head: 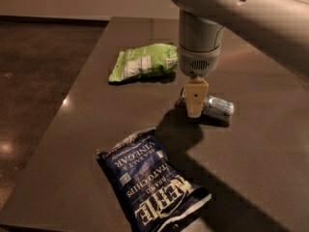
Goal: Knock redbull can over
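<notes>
The can (218, 106) lies on its side on the dark counter (84, 129), right of the middle, with its long axis running roughly left to right and its shiny silver end facing right. The gripper (194, 110) hangs straight down from the thick pale arm (200, 42) that comes in from the upper right, and it stands in front of the left part of the can, hiding that stretch; a little of the can shows to the left of it too. Whether the gripper is touching the can cannot be told from this angle. The jaws show as one narrow beige block tapering to its tip, with no gap to be seen between them, but they are wide open, one behind the other from this angle, and they have hold of nothing. A green snack bag (145, 62) lies flat farther back on the counter, up and to the left of the gripper and apart from the can. A dark blue chip bag (152, 178) with white lettering lies flat near the front edge, well apart from the can. The arm's shadow falls across the counter between the can and the blue bag. A dark floor (34, 81) shows to the left of the counter.
</notes>
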### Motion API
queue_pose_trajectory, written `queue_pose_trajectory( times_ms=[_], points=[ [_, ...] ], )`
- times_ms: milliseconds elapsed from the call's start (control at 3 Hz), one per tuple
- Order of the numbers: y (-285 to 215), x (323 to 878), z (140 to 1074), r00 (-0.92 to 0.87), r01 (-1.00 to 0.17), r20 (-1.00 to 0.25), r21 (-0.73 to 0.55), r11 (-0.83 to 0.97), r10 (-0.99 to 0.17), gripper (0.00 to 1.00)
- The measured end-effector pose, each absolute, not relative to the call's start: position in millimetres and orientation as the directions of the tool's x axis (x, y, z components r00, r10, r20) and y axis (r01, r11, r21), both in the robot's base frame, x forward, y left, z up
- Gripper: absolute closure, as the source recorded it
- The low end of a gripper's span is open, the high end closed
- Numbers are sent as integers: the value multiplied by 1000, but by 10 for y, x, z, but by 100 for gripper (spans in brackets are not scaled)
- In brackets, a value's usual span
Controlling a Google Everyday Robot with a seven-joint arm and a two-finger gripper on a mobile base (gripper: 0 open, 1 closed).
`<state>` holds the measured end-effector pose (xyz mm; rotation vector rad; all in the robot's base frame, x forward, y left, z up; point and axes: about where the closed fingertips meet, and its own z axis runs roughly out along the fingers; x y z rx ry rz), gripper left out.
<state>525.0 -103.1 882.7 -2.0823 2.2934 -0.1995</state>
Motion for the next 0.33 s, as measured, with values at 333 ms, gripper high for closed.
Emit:
queue_pose_trajectory(
  times_ms=[333],
  points=[
    [-1017, 5270, 8824, -99, -988, 53, -127, 91, -994, 0]
  ],
)
